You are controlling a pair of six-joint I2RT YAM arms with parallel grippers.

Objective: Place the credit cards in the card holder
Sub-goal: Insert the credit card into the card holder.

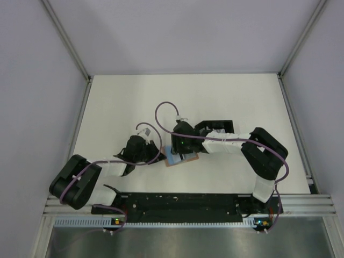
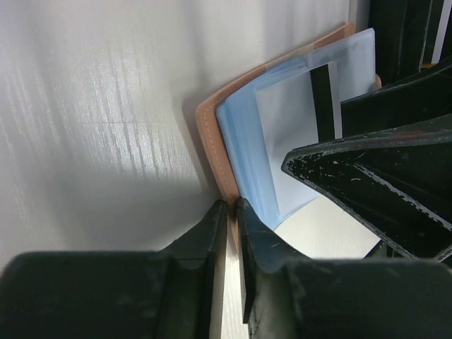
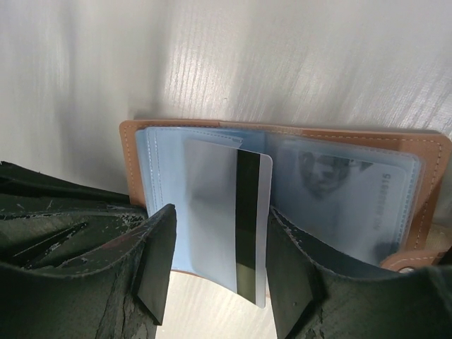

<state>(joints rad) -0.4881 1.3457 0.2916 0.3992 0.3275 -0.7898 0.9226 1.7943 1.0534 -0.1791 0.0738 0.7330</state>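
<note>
Both arms meet over the card holder [image 1: 178, 159]. It lies open on the counter [image 1: 134, 102], a bit left of centre and closer to the near edge than the far one.

The left arm [image 1: 102, 169] is folded low, elbow out by the near-left corner, forearm running right. The left gripper [image 2: 232, 208] is clamped on the edge of the tan cover, fingers almost together with just the leather between them.

The right arm [image 1: 231, 145] has its elbow up toward the near-right corner. Its forearm reaches left, wrist tipped down over the holder. The right gripper [image 3: 220, 209] has the credit card [image 3: 226, 183] pinched across its width (pale card, black stripe facing up). The top end lies over the blue-grey sleeves and the bottom end sticks out past the holder's edge.

I can't tell if the card is in a pocket or just on top. From above, the wrist covers part of the holder and part of the card. Something printed sits under the clear sleeve on the other half, too hazy to read. The black tray [image 1: 217, 124] further in is half hidden behind the right forearm.
</note>
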